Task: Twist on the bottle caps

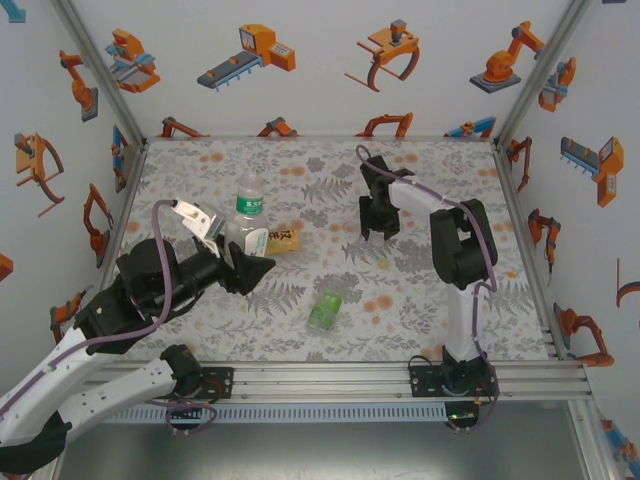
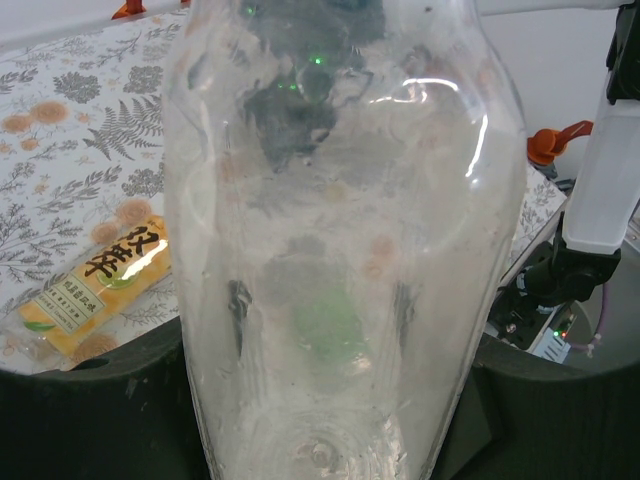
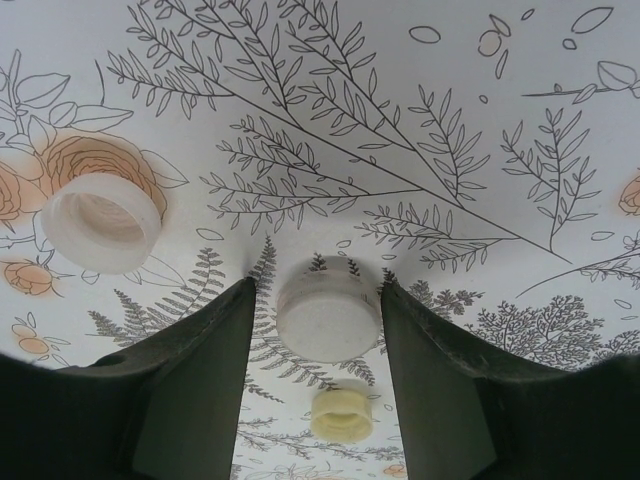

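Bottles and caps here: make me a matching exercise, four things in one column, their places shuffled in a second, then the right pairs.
1. clear plastic bottle with green-white band
2. amber-yellow plastic bottle
3. translucent green plastic bottle
4. round white plastic cap

A. lying nearest the table's front edge
B. between the right gripper's open fingers
C. held in the left gripper
D. lying just right of the left gripper

Pairs: 1-C, 2-D, 3-A, 4-B

Clear bottle (image 2: 340,250) with a green-white band, neck pointing away. Amber bottle (image 1: 283,240) lies on its side just beside it, green bottle (image 1: 325,311) nearer. On the surface (image 1: 420,310), a whitish cap (image 3: 100,222), second whitish cap (image 3: 328,315) and pale yellow cap (image 3: 341,413).
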Robot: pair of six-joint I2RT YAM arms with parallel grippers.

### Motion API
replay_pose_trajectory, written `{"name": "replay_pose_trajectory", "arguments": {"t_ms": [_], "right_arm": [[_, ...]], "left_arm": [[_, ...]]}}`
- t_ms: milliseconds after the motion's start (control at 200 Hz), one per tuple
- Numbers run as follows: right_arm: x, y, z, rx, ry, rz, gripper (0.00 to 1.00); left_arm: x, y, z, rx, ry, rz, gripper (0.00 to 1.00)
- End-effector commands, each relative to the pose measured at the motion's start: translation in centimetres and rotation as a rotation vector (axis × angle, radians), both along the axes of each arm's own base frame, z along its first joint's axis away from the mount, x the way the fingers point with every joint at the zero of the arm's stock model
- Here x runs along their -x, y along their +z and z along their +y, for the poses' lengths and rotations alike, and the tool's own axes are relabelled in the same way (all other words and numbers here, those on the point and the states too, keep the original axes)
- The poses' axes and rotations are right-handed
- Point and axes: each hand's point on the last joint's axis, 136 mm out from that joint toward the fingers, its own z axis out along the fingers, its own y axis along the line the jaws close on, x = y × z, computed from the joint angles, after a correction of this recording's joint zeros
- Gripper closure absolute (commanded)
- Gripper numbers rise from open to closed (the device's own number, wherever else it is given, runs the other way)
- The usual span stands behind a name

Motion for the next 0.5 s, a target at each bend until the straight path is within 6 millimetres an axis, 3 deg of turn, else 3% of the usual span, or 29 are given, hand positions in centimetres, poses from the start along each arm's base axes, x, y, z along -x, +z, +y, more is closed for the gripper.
{"name": "replay_pose_trajectory", "arguments": {"t_ms": [0,491], "right_arm": [[2.4,-0.3,-0.4,0.043,0.014,0.065,0.49],[2.7,1.2,-0.1,0.041,0.011,0.055,0.50]], "left_arm": [[0.0,0.7,0.0,0.041,0.001,-0.006,1.00],[0.0,0.9,-0.1,0.050,-0.002,-0.006,1.00]]}}
